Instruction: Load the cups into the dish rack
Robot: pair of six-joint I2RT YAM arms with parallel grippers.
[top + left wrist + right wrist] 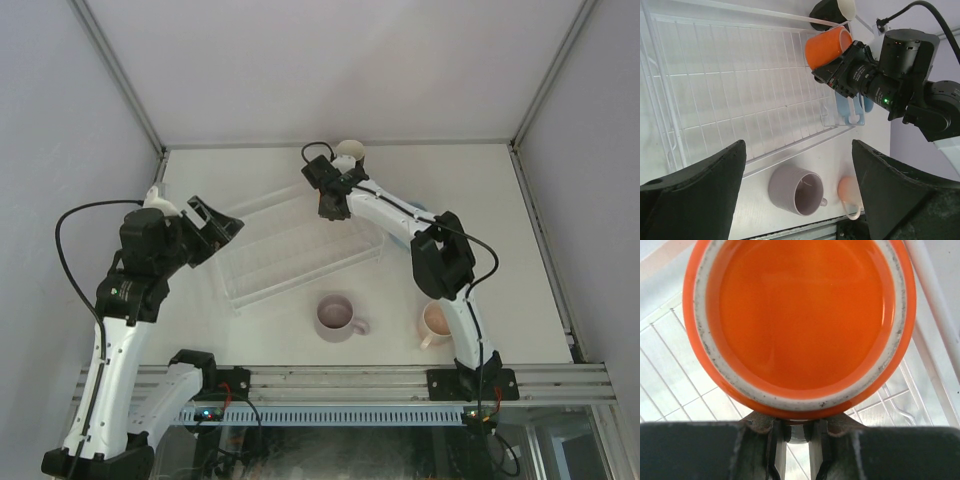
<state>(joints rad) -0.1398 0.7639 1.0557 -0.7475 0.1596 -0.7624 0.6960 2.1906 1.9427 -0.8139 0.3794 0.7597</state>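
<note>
**Right gripper**: The fingers are drawn almost together on the orange mug. The mug is carried directly ahead of the fingertips, on its side, with a round end face ringed in pale speckled ceramic turned toward the wrist. Which part of the mug is pinched cannot be determined, as the contact is hidden below the mug's edge. Wire grid of the dish rack is seen behind the mug. Whether the mug touches the wires cannot be told.

**Left gripper**: The fingers are spread wide and nothing is held between them. The gripper is held over the end of the rack opposite the right gripper. The rack's ribbed floor ahead of these fingertips is seen bare.

**Other mugs, as placed from the left gripper:**
- The lilac mug is seen between the two fingers, upright on the table, just outside the rack's near rail.
- The peach mug is beside it, toward the right-hand finger and partly hidden by it.
- The light blue mug is partly hidden under the right wrist at the rack's end corner. Whether it is inside or outside the rack cannot be determined.
- The black mug is found beyond the orange mug, past the rack's far rail.
</note>
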